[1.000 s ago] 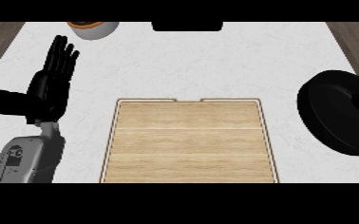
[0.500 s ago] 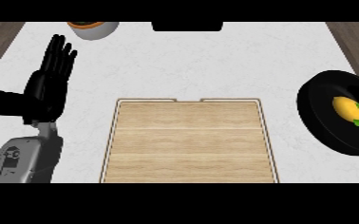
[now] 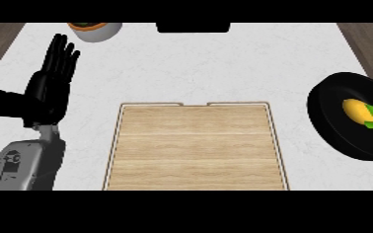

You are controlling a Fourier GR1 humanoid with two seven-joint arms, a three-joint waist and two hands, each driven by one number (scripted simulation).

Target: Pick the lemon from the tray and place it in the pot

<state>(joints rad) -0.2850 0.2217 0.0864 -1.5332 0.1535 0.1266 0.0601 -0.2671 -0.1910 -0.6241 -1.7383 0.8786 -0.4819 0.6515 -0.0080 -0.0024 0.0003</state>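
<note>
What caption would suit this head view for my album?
Lemon lies in the black pot right of the wooden tray; the left robot hand rests open.

Pale wood-grain tray (image 3: 195, 148), matt

One white table (image 3: 218, 64) carries everything in the head view. On it lies one wooden tray (image 3: 195, 145), pale and rectangular. One black pot (image 3: 329, 123) sits at the right edge, partly cut off by the frame. Inside it is one yellow lemon (image 3: 356, 110), with one small green patch beside it that is too cut off to identify. One small white bowl (image 3: 95, 31) stands at the far left, holding something orange. One dark object (image 3: 193, 27) sits at the far edge, mostly out of view. One hand (image 3: 51, 86), the left, shows on one grey forearm (image 3: 27, 163).
</note>
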